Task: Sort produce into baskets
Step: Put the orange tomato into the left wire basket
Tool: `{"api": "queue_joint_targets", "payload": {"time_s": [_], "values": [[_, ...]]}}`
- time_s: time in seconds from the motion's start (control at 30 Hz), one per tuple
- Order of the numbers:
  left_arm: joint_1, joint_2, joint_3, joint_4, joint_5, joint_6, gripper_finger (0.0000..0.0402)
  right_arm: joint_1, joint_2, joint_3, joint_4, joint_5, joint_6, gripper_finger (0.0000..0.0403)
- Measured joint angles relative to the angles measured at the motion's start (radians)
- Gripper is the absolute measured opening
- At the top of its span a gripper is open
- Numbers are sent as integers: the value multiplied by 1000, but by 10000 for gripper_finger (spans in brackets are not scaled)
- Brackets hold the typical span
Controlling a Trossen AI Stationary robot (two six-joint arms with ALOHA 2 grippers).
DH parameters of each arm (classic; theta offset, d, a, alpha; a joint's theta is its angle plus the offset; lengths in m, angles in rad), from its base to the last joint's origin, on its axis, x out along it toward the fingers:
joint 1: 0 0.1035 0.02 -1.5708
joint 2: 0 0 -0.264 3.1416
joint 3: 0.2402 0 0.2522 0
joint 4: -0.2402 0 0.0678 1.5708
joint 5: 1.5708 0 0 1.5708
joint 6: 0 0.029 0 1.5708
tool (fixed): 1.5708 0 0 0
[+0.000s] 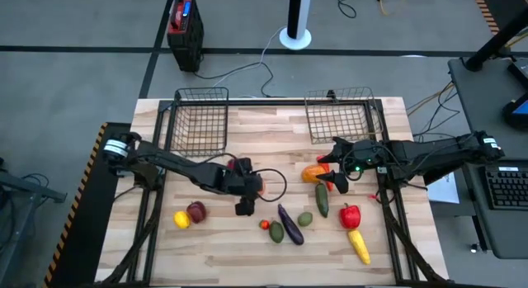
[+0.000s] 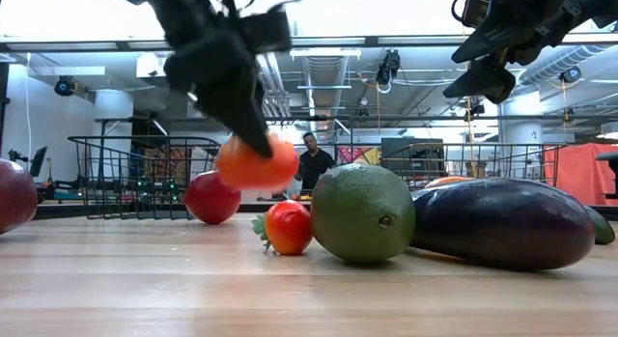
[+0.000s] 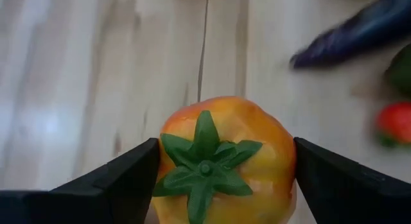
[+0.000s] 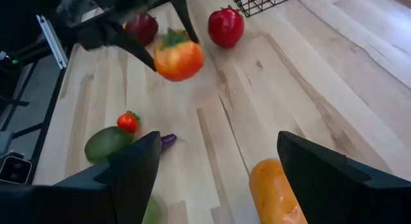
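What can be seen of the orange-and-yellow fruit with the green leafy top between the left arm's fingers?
The orange-yellow fruit looks like glossy moulded plastic, round and slightly lobed, orange shading to yellow, with a green star-shaped calyx facing the wrist camera. It sits between the fingers of the left gripper, one on each side. In the low view it hangs above the wooden table, touching no other produce, in front of a red apple.

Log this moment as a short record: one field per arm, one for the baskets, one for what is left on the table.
left gripper: jaws on either side of an orange-red tomato, lifted clear of the table
right gripper: jaws open, empty, above an orange fruit
baskets: two at the far edge, both look empty
left on table: eggplant, avocado, small strawberry, red apple, yellow corn, red pepper
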Motion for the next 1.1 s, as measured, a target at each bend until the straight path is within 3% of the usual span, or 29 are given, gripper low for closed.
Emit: {"api": "queue_joint_targets", "payload": {"time_s": [0.13,0.37,0.57,0.73,0.93,1.1], "values": [[0,-53,76,-119,-31,53,311,0,0,0,-2,0,0,304],[33,-219,196,-365,-291,141,311,0,0,0,-2,0,0,304],[189,-396,165,-426,-375,171,311,0,0,0,0,0,0,304],[437,-483,76,-419,-356,167,311,0,0,0,2,0,1,304],[759,-485,-15,-417,-88,129,311,0,0,0,2,1,1,304],[878,-430,-52,-417,-58,116,311,0,0,0,2,1,1,304]]}}
